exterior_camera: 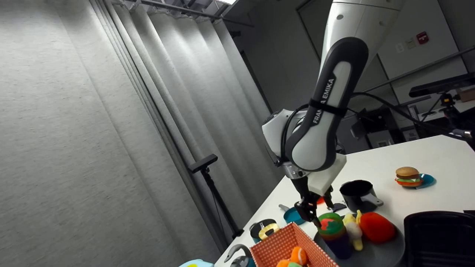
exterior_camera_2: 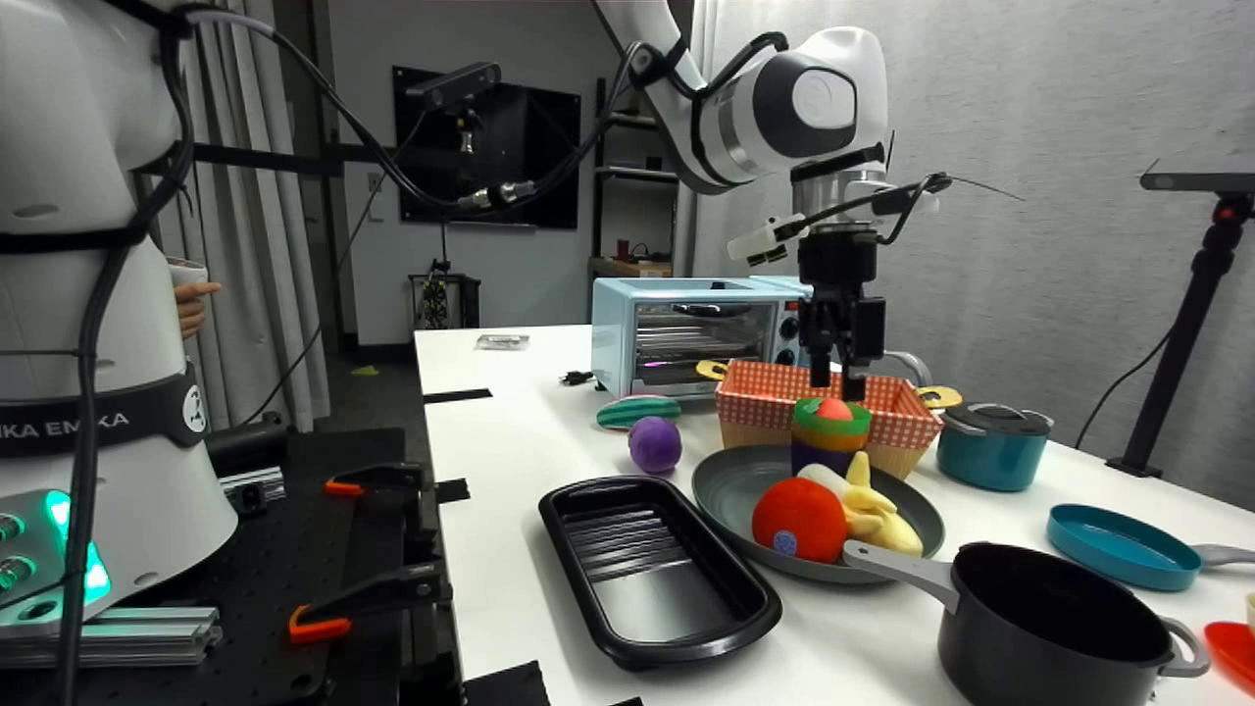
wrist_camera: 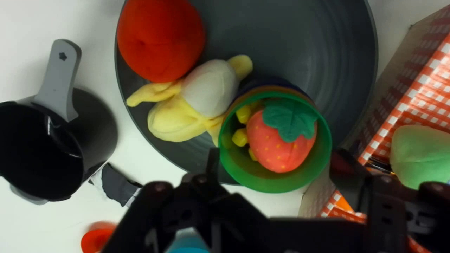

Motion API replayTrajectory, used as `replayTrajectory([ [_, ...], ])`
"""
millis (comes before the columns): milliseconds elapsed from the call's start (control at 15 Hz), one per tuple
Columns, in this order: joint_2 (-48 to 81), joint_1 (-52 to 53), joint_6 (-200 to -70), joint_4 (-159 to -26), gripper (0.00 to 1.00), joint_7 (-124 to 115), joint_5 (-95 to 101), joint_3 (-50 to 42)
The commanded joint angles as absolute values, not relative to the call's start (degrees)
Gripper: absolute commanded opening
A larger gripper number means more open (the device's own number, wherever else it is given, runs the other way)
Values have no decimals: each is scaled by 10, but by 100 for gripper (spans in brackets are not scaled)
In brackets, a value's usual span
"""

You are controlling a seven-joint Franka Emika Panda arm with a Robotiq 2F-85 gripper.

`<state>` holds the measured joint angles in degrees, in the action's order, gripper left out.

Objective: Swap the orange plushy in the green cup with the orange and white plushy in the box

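— Where's the gripper (wrist_camera: 276, 158)?
— Lower middle of the wrist view, over the mouth of the green cup (wrist_camera: 274, 185). Its fingers (wrist_camera: 213, 163) stand wide apart, one at either side of the cup. Whether they touch it, I can't tell from here.
— And the orange plushy (wrist_camera: 276, 151)?
— Down in that cup, right of centre in the same view: a strawberry, really, with a green leaf cap. Some yellow bits (wrist_camera: 240, 137) lie to its left.
— Is the cup upright?
— Yes, right of centre in an exterior view, green above orange and purple bands. It stands on the grey plate (exterior_camera_2: 735, 490), along with a red round toy (exterior_camera_2: 799, 520) and a banana toy (exterior_camera_2: 892, 534).
— So where's the orange and white plushy (exterior_camera: 298, 256)?
— In the box (exterior_camera: 311, 248), the red checked one at the bottom of the frame, right of middle, in an exterior view. A green toy (wrist_camera: 420, 154) is in there too, at the right edge of the wrist view.
— And the box itself?
— Just beside the plate; in an exterior view a pale blue toaster oven (exterior_camera_2: 613, 338) shows behind it, near mid-frame.
— The black pot (wrist_camera: 100, 126)?
— Left edge of the wrist view, near the plate but apart from it.
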<state>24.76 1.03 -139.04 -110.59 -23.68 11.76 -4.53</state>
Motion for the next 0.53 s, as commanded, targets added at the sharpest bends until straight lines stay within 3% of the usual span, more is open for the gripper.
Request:
replayTrajectory([
  [0,274,25,-1386,-1074,51,-249,106,-60],
  [333,287,24,-1381,-1064,32,-251,97,-64],
  [400,289,23,-1379,-1064,13,-250,93,-65],
  [467,291,22,-1379,-1063,11,-251,89,-65],
])
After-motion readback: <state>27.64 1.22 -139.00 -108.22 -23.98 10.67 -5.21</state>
